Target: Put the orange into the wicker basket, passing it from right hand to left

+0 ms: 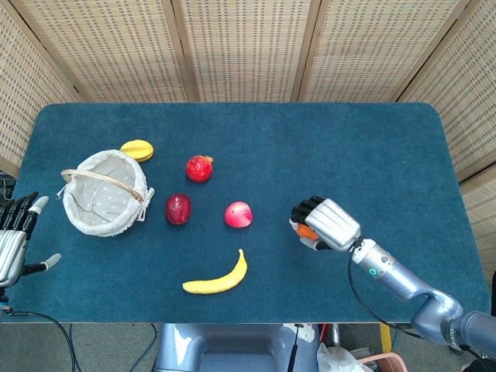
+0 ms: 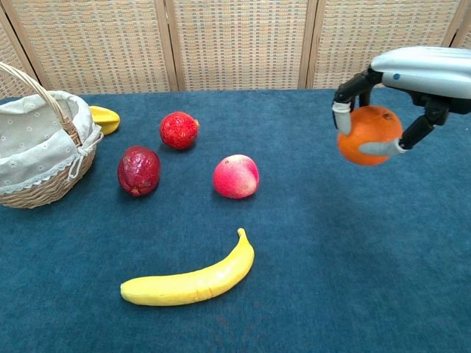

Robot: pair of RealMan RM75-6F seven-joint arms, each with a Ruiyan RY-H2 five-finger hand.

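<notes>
Grasping the round orange fruit (image 2: pixel 369 134), the right hand (image 2: pixel 412 88) hung above the blue desk (image 2: pixel 353 250); left hand (image 1: pixel 11 236) lay released at the desk's edge.

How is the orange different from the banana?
The orange is round and orange; the banana is long, curved and yellow. The orange is up off the table, gripped by the right hand; the banana lies flat on the blue table with nothing touching it. The orange sits further right than the banana. Both are whole, unpeeled fruit.
</notes>
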